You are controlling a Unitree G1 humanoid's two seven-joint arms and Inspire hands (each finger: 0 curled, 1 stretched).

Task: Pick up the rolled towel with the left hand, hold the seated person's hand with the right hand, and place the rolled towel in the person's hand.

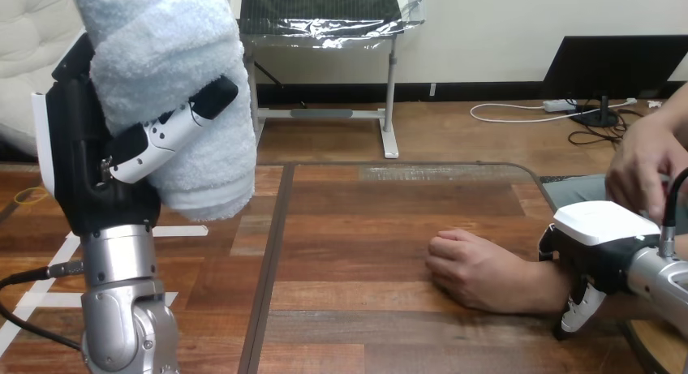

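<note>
At upper left, the rolled towel [174,90] is up off the bench [365,228], gripped by the left hand [89,171], thumb across it. The right hand [604,244] lies over the person's wrist [545,286], fingers curled down round it; its thumb shows on the near side. The person's hand [479,268] rests on the bench, loosely closed. Step, likely: holding the person's wrist, the towel kept still. Next needs that palm opened upward. The person's other hand [649,167], cut off at the right edge, may touch the right hand; unclear.

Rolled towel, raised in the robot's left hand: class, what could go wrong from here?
1. The person's hand lies on the table with fingers curled under, so the rolled towel may find no open palm and roll off.
2. The left hand holds it high and far away; a long carry could loosen it.
</note>
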